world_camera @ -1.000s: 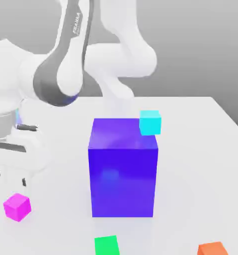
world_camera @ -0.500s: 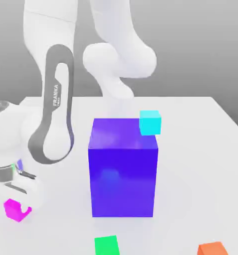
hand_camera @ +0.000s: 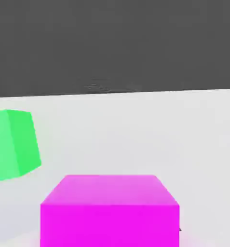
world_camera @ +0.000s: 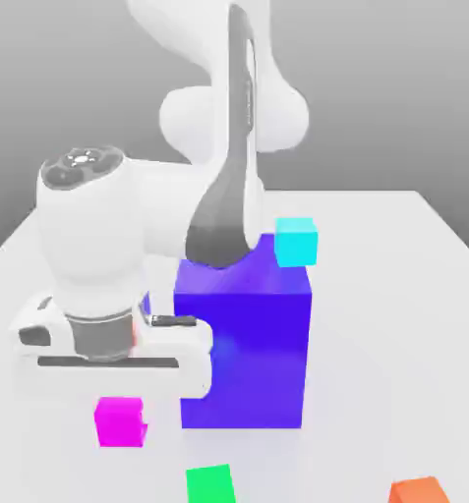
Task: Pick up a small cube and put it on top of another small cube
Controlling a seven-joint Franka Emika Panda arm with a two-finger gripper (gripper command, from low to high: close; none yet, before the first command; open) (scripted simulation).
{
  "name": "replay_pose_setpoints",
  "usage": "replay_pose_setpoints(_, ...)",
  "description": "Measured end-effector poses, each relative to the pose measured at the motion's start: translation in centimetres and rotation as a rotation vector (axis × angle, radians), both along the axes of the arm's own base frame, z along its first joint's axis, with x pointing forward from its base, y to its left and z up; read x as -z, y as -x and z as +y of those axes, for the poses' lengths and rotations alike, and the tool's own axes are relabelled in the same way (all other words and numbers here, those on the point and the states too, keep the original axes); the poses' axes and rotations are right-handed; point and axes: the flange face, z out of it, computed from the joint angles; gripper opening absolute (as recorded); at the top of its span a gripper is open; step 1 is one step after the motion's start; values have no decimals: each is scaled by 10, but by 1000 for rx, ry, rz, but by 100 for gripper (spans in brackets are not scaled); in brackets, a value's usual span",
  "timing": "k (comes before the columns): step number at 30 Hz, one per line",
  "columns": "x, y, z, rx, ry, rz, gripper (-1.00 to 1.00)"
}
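Magenta-pink small cube [world_camera: 120, 420] gripped in your jaws | hand upright, pointing down, just beside the blue-violet block [world_camera: 246, 344] | green cube [world_camera: 210, 484] near.

A big blue-violet block [world_camera: 253, 344] stands mid-table, an orange cube [world_camera: 418, 490] lying near the front edge.
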Motion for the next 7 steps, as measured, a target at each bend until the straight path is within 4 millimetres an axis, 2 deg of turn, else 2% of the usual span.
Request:
replay_pose_setpoints(1, 9, -4, 13, -29, 2, -1, -100)
replay_pose_setpoints(3, 34, -7, 22, -50, 3, -1, -100)
replay_pose_setpoints(4, 44, -7, 24, -53, 4, -1, 100)
replay_pose_setpoints(7, 44, -7, 24, -53, 4, -1, 100)
